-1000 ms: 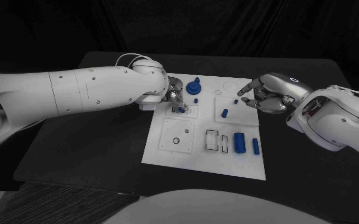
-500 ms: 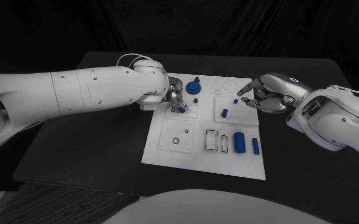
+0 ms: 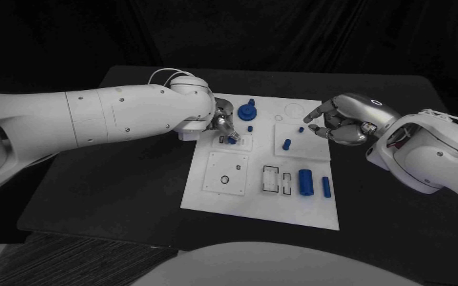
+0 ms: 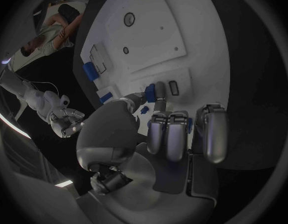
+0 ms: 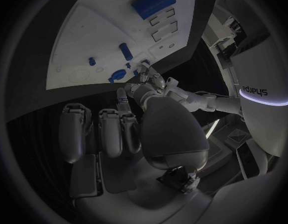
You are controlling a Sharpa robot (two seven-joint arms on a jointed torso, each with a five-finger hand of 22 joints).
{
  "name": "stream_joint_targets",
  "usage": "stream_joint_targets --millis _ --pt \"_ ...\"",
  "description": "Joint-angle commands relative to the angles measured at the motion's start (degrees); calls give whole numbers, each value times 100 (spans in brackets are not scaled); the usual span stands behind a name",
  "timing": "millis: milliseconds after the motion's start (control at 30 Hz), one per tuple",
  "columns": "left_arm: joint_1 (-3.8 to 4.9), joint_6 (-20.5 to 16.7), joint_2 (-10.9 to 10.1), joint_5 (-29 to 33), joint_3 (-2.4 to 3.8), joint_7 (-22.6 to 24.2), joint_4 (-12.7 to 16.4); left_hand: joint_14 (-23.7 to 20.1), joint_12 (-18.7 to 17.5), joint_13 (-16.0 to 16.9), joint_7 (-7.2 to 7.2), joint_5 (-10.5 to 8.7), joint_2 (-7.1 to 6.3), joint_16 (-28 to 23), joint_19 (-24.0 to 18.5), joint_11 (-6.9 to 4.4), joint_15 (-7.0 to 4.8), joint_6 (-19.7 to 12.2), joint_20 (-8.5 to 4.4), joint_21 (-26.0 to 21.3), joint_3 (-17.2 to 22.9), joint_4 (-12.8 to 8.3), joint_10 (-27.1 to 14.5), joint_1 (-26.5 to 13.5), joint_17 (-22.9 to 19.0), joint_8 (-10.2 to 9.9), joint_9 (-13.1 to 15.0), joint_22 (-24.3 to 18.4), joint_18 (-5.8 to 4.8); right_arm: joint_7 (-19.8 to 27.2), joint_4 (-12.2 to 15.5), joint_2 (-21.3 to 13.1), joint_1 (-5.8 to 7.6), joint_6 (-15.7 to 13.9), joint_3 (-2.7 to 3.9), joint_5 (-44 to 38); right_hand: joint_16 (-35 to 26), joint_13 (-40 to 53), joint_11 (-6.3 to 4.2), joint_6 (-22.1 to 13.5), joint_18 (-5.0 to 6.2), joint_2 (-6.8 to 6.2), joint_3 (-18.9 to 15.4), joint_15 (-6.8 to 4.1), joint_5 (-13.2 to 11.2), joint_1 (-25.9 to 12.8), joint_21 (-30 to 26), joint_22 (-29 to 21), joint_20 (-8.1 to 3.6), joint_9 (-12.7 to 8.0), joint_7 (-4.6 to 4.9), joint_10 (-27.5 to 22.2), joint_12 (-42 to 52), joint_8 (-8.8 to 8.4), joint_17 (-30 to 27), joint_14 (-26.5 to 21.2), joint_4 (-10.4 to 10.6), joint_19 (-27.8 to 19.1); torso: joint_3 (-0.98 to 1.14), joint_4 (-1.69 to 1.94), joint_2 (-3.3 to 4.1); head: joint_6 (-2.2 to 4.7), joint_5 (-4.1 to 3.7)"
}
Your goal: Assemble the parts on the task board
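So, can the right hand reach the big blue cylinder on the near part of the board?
Probably yes. The right hand hovers open over the board's right edge, holding nothing, and the big blue cylinder lies uncovered just nearer the robot, nothing between them.

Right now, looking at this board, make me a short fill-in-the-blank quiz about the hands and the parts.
1. The left hand pinches a small ___ part over the task board.
2. The right hand holds ___.
3. The task board is ___ in colour.
4. The large blue cylinder lies nearer the ___ hand.

Missing words: blue; nothing; white; right
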Motion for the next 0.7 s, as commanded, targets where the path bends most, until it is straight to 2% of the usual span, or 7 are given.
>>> stream_joint_targets --millis 33,700 --pt "-14 -48 -12 40 2 43 4 595 20 1509 16 -36 34 38 99 14 24 20 26 -29 -5 27 600 -41 1505 -40 2 1165 39 -85 4 -8 -16 -26 3 -9 -28 1508 59 28 70 55 22 36 28 13 -24 1234 27 9 17 599 -15 6 552 409 3 234 1 4 -1 -1 -14" --pt "-15 -441 -113 40 2 278 151 595 20 1509 5 23 48 38 96 3 17 34 24 -47 0 -48 600 9 1505 -44 22 1161 43 -92 -17 -9 -33 -28 3 -9 -34 1508 70 23 72 59 24 48 31 22 -33 1231 40 8 28 599 -15 -16 542 407 5 229 -1 10 -6 -1 -25"
